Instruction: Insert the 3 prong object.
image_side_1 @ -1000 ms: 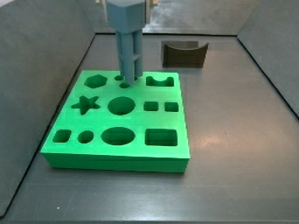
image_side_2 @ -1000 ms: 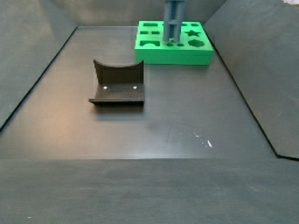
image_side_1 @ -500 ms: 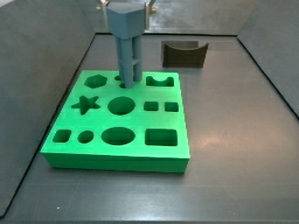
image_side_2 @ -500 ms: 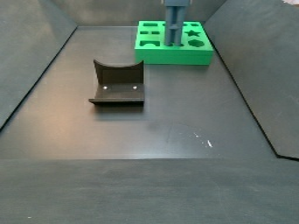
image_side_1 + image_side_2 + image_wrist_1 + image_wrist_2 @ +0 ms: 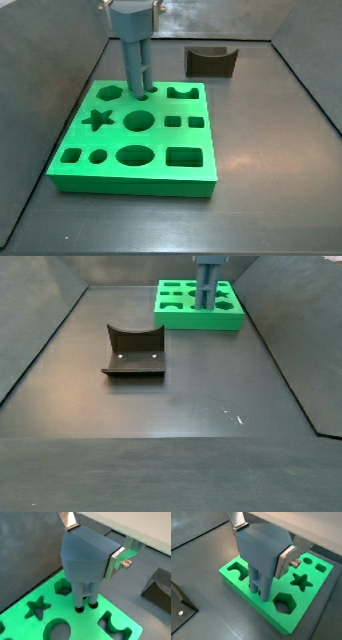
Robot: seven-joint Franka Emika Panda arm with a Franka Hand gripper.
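Note:
The 3 prong object (image 5: 135,55) is a tall blue-grey post standing upright over the back row of the green block (image 5: 134,178). My gripper (image 5: 134,4) is shut on the post's wide head, one silver finger (image 5: 119,559) on each side. In both wrist views (image 5: 83,562) (image 5: 261,557) its prongs reach down to the small round holes in the block (image 5: 53,607) (image 5: 323,582). I cannot tell how deep the tips sit. In a side view the post (image 5: 210,278) rises out of the frame above the block (image 5: 201,323).
A dark brown block with a curved notch (image 5: 211,62) (image 5: 134,351) stands on the floor apart from the green block; it also shows in both wrist views (image 5: 157,587) (image 5: 179,607). Grey walls enclose the floor on three sides.
The gripper and post have shifted a little sideways over the block's back row. The post's lower end stays at the small holes.

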